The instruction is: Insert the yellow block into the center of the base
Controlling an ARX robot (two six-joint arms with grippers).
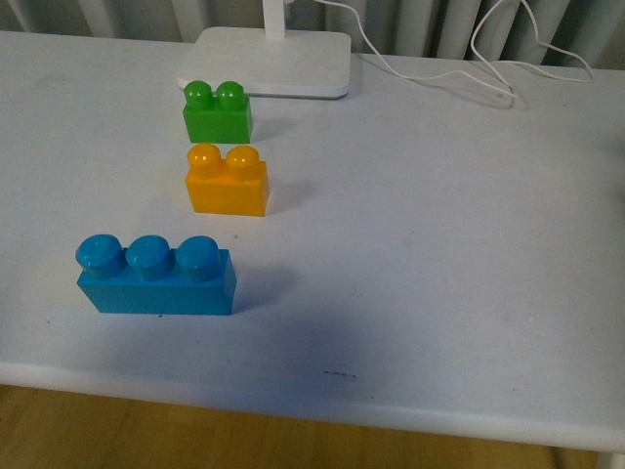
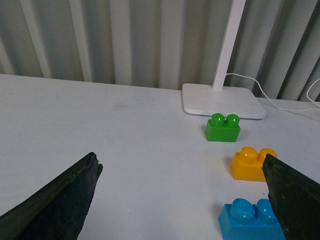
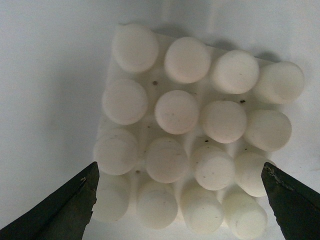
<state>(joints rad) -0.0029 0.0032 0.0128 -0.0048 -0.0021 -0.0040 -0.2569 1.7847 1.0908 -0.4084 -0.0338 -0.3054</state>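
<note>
The yellow block point(image 1: 228, 182) stands upright on the white table, between a green brick point(image 1: 217, 112) behind it and a blue brick point(image 1: 156, 275) in front. In the left wrist view the yellow block point(image 2: 250, 163) lies partly behind one finger of my open left gripper point(image 2: 182, 172), which holds nothing. My open right gripper point(image 3: 180, 182) hovers close over the base point(image 3: 195, 132), a white plate of round studs that fills the right wrist view. The base is out of the front view, and neither gripper shows there.
A white lamp foot point(image 1: 266, 61) with its post stands behind the green brick point(image 2: 223, 127), and its white cable point(image 1: 488, 54) trails across the back right of the table. The table's front edge point(image 1: 322, 410) runs close below the blue brick point(image 2: 250, 220).
</note>
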